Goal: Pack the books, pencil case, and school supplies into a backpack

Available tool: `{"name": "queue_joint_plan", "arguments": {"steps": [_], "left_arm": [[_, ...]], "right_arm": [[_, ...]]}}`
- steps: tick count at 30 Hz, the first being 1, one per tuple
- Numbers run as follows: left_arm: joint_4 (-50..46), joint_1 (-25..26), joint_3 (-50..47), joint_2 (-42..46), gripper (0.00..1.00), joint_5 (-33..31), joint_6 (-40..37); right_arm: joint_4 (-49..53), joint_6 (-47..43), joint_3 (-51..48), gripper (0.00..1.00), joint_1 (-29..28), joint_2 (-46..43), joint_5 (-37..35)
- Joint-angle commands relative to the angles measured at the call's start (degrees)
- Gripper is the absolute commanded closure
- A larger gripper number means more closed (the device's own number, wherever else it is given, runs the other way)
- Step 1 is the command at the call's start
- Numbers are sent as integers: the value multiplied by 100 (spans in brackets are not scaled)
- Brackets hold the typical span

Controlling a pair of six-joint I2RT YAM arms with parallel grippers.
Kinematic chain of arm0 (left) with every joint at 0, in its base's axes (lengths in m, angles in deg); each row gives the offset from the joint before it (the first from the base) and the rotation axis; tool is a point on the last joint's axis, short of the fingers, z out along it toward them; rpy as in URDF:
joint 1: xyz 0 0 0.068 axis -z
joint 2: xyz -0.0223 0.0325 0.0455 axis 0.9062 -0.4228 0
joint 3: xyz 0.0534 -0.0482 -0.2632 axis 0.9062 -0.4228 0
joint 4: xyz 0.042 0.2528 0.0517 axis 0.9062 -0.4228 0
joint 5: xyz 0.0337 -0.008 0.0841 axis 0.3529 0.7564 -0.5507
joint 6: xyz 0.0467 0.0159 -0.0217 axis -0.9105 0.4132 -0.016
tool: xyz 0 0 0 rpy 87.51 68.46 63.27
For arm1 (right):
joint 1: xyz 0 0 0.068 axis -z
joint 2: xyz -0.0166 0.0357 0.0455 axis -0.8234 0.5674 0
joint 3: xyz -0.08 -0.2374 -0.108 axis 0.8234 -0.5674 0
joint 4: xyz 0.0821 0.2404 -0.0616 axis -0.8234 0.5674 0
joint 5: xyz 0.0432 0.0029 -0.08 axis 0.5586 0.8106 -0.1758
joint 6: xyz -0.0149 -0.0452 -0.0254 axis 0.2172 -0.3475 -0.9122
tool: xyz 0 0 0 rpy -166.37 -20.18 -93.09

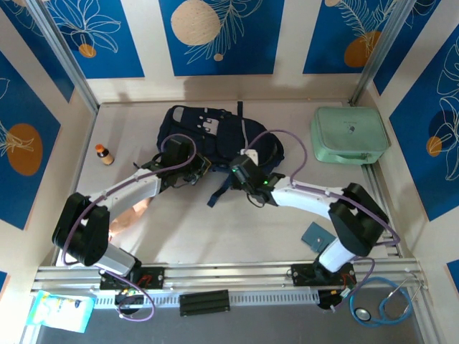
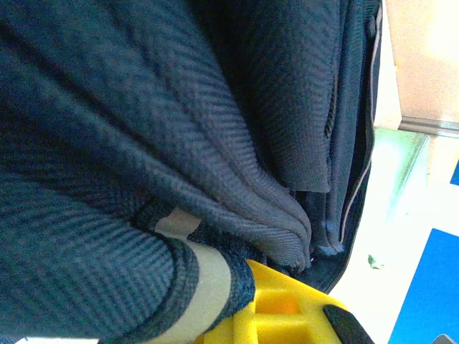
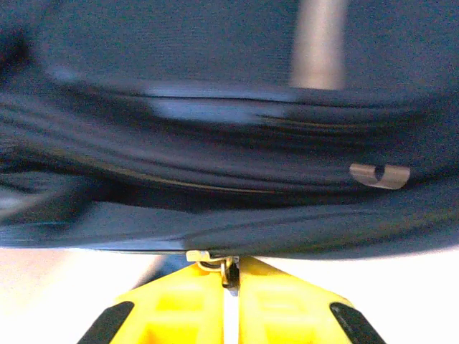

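Large navy-blue fabric backpack (image 1: 215,129) lies at 12 o'clock on the pale tabletop (image 1: 179,229), with the grey patches of its front pocket facing up and a dark strap trailing toward 6. Both arms reach in to its near edge.

Left fingers (image 2: 283,312) are yellow and together. Navy cloth and a pale-striped band are bunched right over them in the left wrist view. Can't tell if any cloth is caught between.

Right fingers (image 3: 280,301) are yellow, nearly together and clamped on a small metal zipper pull (image 3: 214,258) at the backpack's lower seam, with tabletop showing just under it.

In the top view the left fingers sit at the bag's 7 o'clock edge and the right fingers at its 5 o'clock edge.

- Palm-sized teal-blue square booklet (image 1: 315,235): flat on the tabletop at 4 o'clock, just beside the right arm's elbow, well apart from the bag.
- Mint-green rounded case (image 1: 349,135): at 2 o'clock, near the bag.
- Small orange-capped bottle (image 1: 105,154): at 9 o'clock.
- Blue-tubed stethoscope (image 1: 380,304): past the tabletop's near rail, at 5 o'clock.
- Thin flat item with a blue-green and yellow cover (image 1: 61,312): past the near rail at 7 o'clock, too small to tell what.
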Motion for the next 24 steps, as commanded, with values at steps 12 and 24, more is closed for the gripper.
{"name": "queue_joint_plan", "arguments": {"steps": [12, 24], "left_arm": [[73, -46, 155, 118, 100, 239, -247], [13, -101, 95, 142, 100, 154, -359]], "right_arm": [[78, -612, -21, 82, 692, 36, 727], [190, -788, -94, 93, 799, -83, 312]]}}
